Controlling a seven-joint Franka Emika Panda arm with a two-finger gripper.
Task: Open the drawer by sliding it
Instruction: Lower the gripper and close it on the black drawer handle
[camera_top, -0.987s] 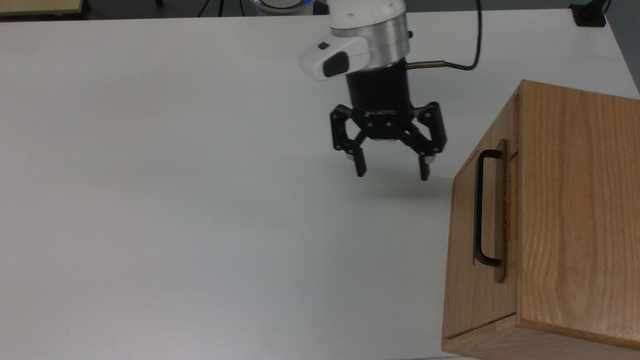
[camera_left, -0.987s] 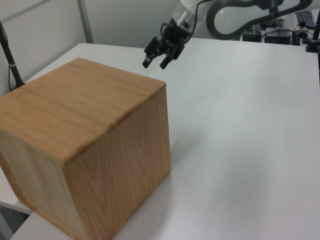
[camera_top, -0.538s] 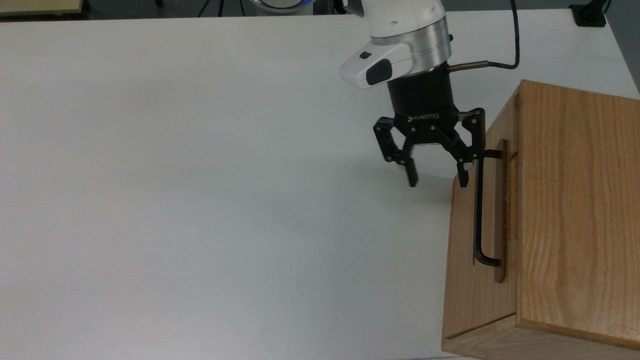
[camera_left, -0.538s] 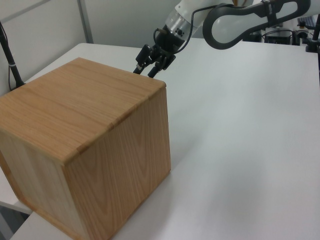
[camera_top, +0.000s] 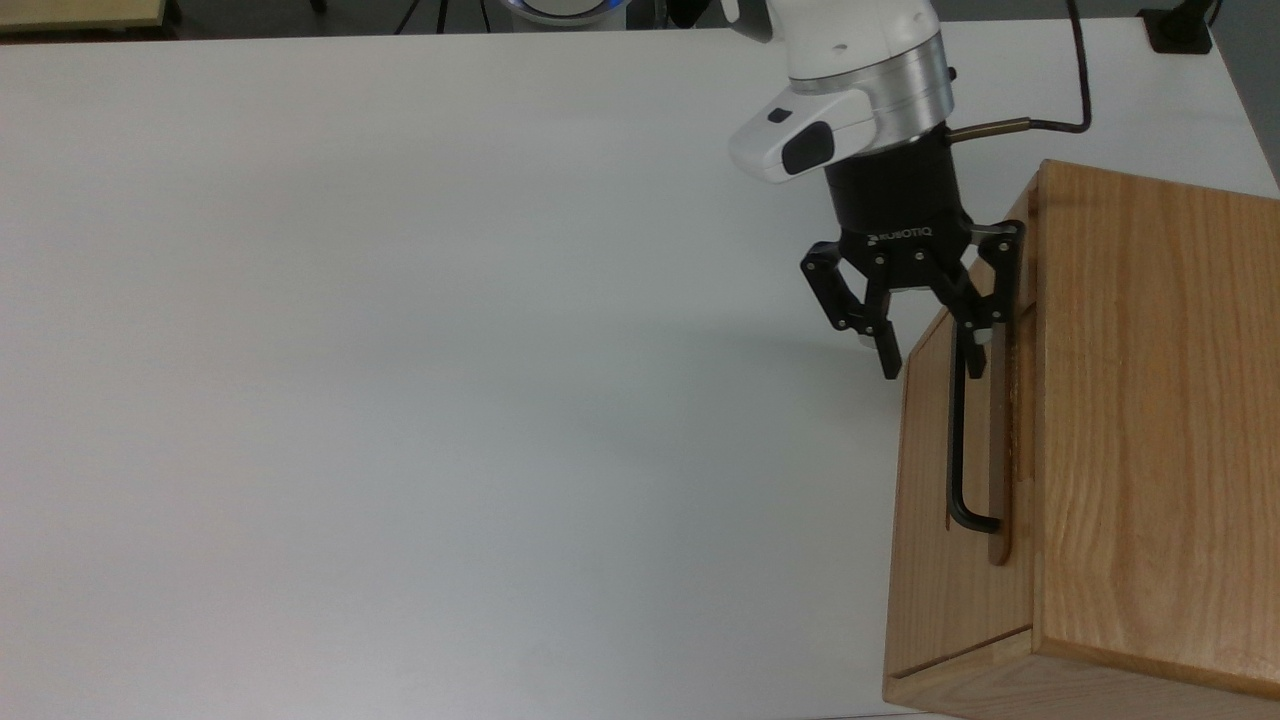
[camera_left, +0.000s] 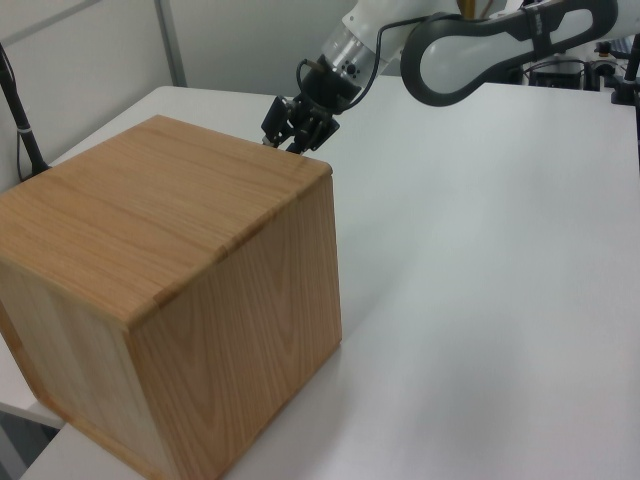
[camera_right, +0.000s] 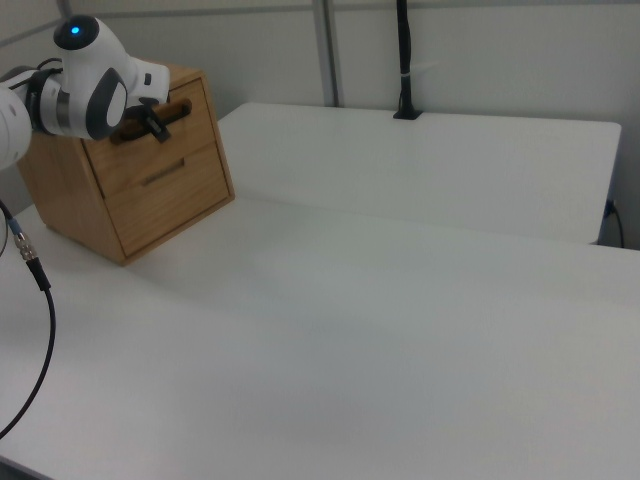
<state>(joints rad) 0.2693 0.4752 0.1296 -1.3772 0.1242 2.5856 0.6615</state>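
Standing at the white table (camera_top: 400, 400), I note an oak cabinet (camera_top: 1150, 420) at the far right edge in the top view, close to the near right corner, its casing overhanging the table's near edge a little in the left view (camera_left: 170, 300). Drawer (camera_top: 935, 470) is the upper of two fronts, seen plainly in the right view (camera_right: 150, 140), where a second, lower front (camera_right: 170, 195) with a small dark pull sits under it. Drawer front looks flush with the casing, closed. Long black bar handle (camera_top: 957, 450) runs along the front on a wooden strip (camera_top: 1003, 450). Gripper (camera_top: 932, 365) hangs from the white arm (camera_top: 860, 70) at the handle's far end, near the cabinet's far corner. Its two black fingers are spread apart, nothing between them pinched: one fingertip (camera_top: 888, 362) sits out over the table just off the drawer front, the other (camera_top: 973, 360) lies across or just behind the bar; whether it touches the bar I cannot tell. So the bar's far end sits roughly between the spread fingers. In the left view the gripper (camera_left: 290, 130) dips just past the cabinet's far top edge, fingertips hidden behind the wood. In the right view the arm's wrist (camera_right: 95, 90) covers the drawer's left part. A black cable (camera_top: 1075, 60) trails from the wrist toward the table's far edge. A black pole mount (camera_right: 405, 60) stands at the table's far edge in the right view.
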